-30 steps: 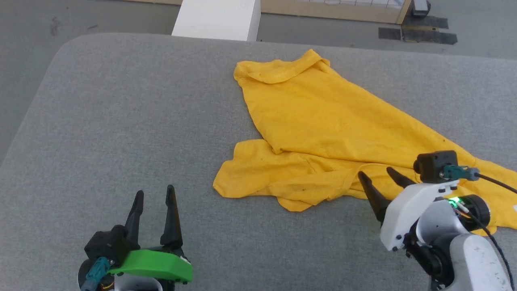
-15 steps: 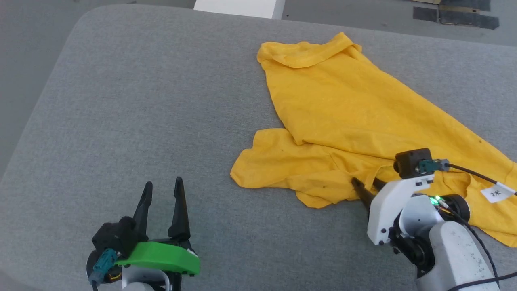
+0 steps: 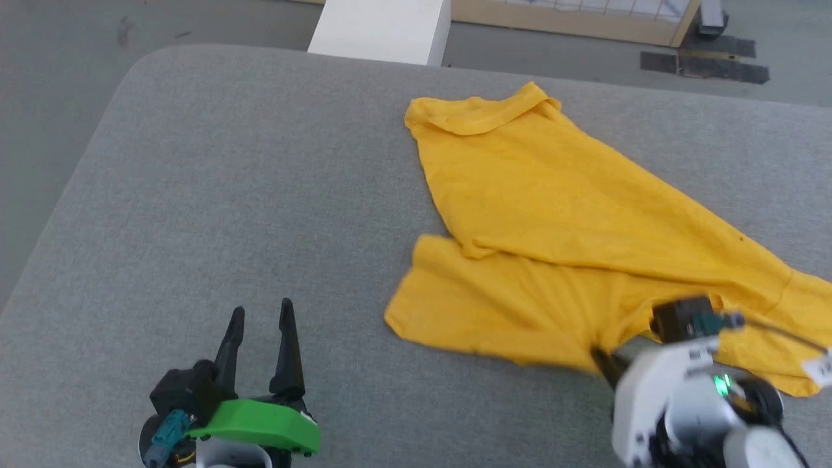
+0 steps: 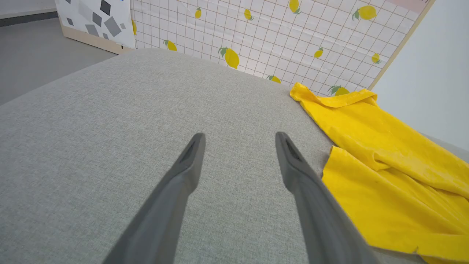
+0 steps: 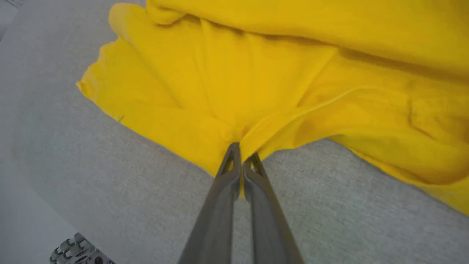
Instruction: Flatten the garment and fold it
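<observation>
The garment (image 3: 572, 214) shows plain bright yellow against the grey worktop (image 3: 227, 195); the left pincer (image 3: 261, 309) is black above a green casing (image 3: 260, 426); a white grid screen (image 4: 256, 33) carries yellow lemons.

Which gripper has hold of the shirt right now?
The right gripper: its fingers are pinched shut on the near edge of the yellow shirt. The left gripper stands open over the grey surface, apart from it.
</observation>
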